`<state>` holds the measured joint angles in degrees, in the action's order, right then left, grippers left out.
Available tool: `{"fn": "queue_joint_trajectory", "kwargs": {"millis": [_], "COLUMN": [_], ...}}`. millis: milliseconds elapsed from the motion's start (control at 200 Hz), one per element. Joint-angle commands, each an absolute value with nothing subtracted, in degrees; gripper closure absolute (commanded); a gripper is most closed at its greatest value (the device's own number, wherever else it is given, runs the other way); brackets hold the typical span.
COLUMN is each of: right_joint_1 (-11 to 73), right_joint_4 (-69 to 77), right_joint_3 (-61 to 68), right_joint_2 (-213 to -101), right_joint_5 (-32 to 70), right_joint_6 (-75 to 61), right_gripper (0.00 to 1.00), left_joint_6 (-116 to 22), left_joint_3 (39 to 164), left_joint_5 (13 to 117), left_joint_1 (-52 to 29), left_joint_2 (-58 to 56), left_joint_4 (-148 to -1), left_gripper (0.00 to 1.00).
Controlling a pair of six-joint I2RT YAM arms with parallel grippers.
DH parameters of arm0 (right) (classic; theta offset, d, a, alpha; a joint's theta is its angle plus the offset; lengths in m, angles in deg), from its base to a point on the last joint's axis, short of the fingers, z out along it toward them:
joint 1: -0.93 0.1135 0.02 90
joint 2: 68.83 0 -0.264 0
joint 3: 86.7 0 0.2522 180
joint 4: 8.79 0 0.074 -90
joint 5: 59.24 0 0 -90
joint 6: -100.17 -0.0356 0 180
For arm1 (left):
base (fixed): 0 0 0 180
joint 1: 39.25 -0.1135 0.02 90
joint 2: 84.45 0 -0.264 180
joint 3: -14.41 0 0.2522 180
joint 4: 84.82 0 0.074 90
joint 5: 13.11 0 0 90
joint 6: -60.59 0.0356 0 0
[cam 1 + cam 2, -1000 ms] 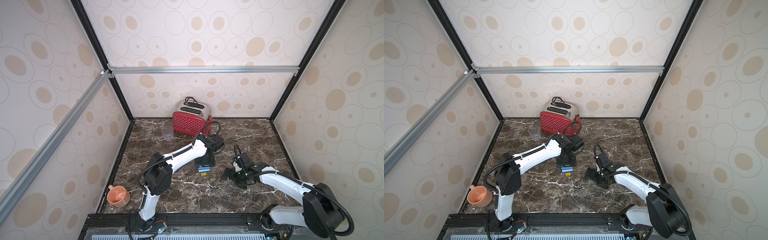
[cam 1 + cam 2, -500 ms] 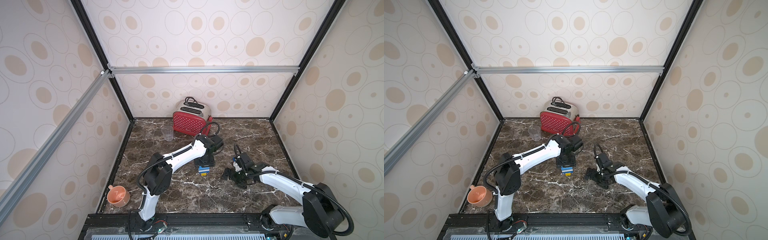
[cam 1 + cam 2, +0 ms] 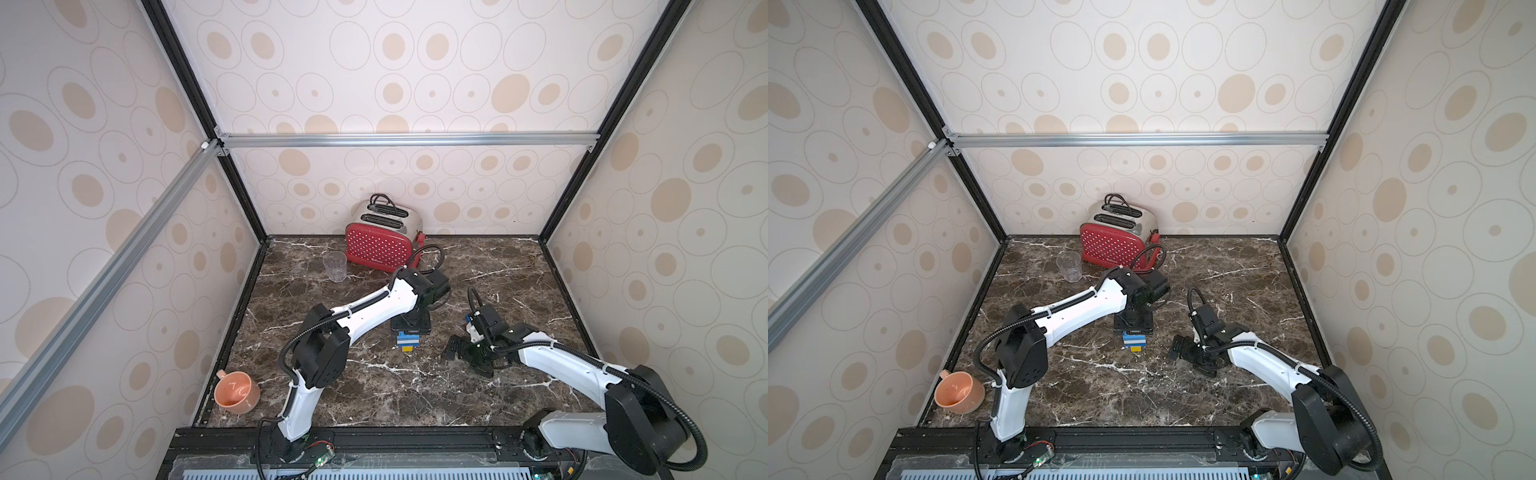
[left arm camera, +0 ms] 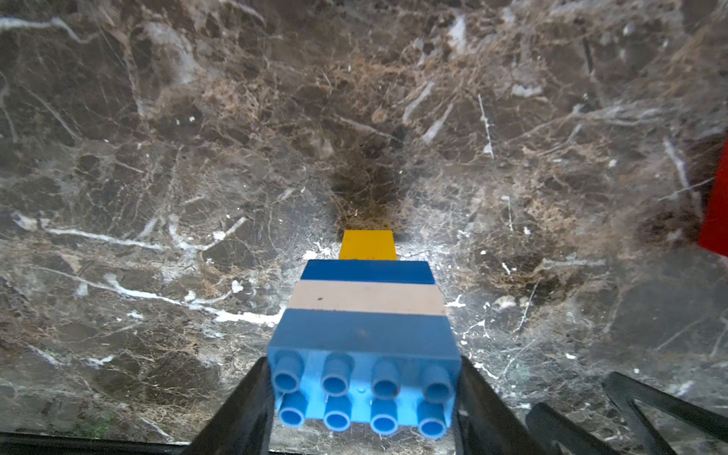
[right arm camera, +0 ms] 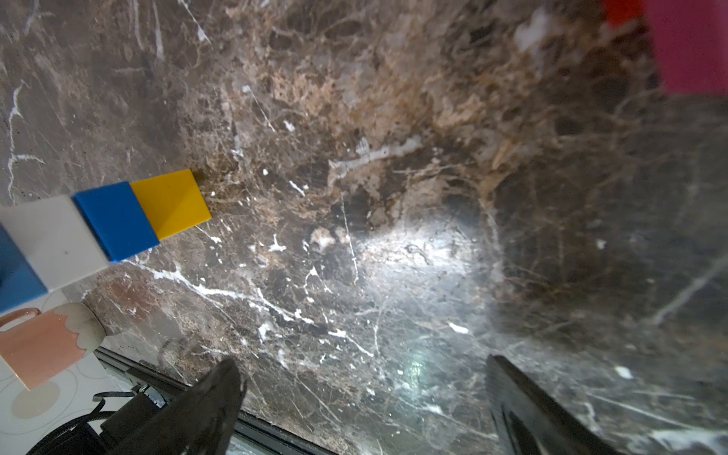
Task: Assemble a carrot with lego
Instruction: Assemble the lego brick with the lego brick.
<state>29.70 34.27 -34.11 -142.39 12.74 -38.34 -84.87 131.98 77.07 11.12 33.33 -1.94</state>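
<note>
While inspecting the left gripper, verify jaws clenched on the light-blue studded brick of the carrot, held vertical at table centre, yellow tip down against the marble tabletop. Note right gripper splayed wide, low over marble, near the carrot. Locate orange cup at front-left corner, inner wall visible. Locate clear glass upright beside red toaster, 2 slots.

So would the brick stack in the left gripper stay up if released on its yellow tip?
Probably it would topple: the carrot narrows to a small yellow tip and is widest at the gripped end. It is likely rigid, since the layers sit flush. Its smooth sides may slip, though the left gripper clamps its wide end.
</note>
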Motion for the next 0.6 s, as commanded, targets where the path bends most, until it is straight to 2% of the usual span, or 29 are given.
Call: {"fn": "queue_joint_trajectory", "kwargs": {"millis": [0, 145, 320, 596], "right_joint_1": [29.0, 29.0, 29.0, 29.0], "right_joint_4": [35.7, 35.8, 36.4, 36.3], "right_joint_3": [-32.4, -32.2, -32.1, -31.8], "right_joint_2": [-142.7, -142.7, -142.4, -142.5], "right_joint_5": [13.2, 13.2, 13.6, 13.6], "right_joint_6": [-38.1, -38.2, -38.0, -38.1], "right_gripper": [0.01, 0.01, 0.01, 0.01], "left_joint_6": [-82.1, -83.1, -82.6, -83.2], "left_joint_3": [128.8, 126.0, 127.6, 130.5], "left_joint_5": [76.9, 75.0, 76.4, 77.5], "left_joint_1": [12.2, 12.1, 12.2, 12.1], "left_joint_2": [39.1, 38.2, 37.4, 36.9], "left_joint_4": [0.7, -2.5, -1.9, -0.6], "left_gripper": [0.48, 0.47, 0.32, 0.24]}}
